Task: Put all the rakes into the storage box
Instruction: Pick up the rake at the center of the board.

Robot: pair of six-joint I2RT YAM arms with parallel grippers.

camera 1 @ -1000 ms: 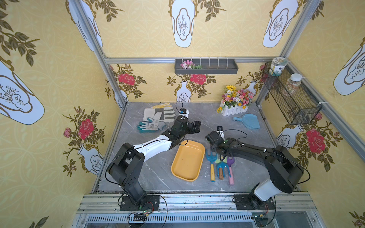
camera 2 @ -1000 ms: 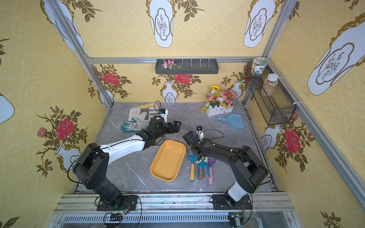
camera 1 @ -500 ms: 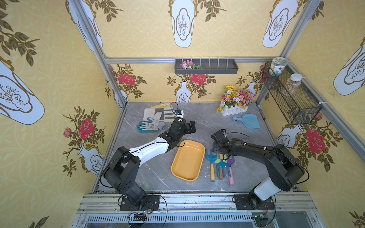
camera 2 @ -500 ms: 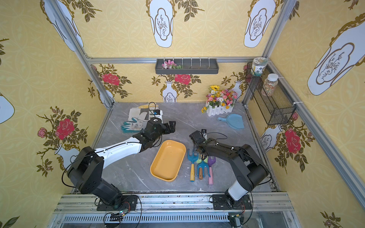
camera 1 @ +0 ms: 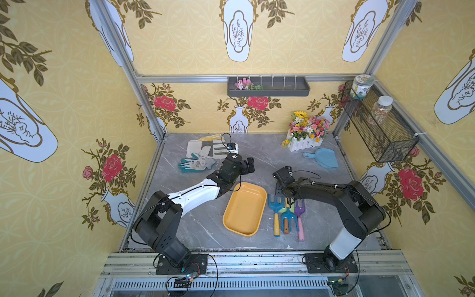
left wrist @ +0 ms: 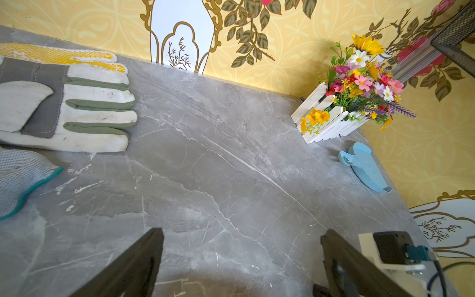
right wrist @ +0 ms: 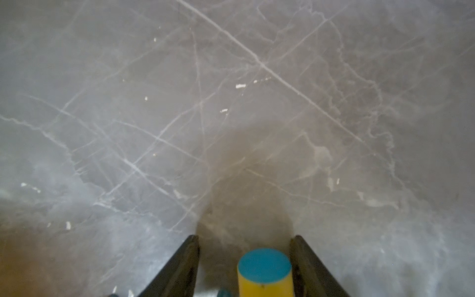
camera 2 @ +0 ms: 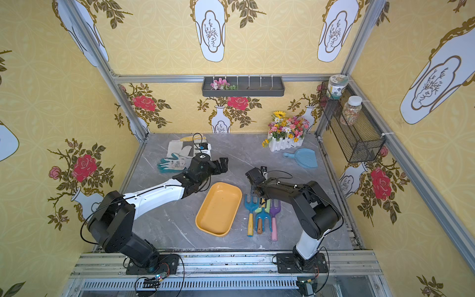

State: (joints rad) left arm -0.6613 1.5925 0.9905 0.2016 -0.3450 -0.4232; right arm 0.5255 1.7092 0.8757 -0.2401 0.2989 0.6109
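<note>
Nearest the front edge of the table (camera 1: 205,231) sits the storage box (camera 1: 244,208); the rake (camera 1: 288,217) lies outside it, to its right, in a row of hand tools (camera 1: 275,205); the right gripper (right wrist: 244,236) stands half open astride the rake's yellow handle (right wrist: 264,280), 1 finger (right wrist: 305,259) close against it, not clamped; farther back, the left gripper (left wrist: 241,231) hovers wide open, holding nothing; gloves (camera 1: 203,156) lie beyond.
</note>
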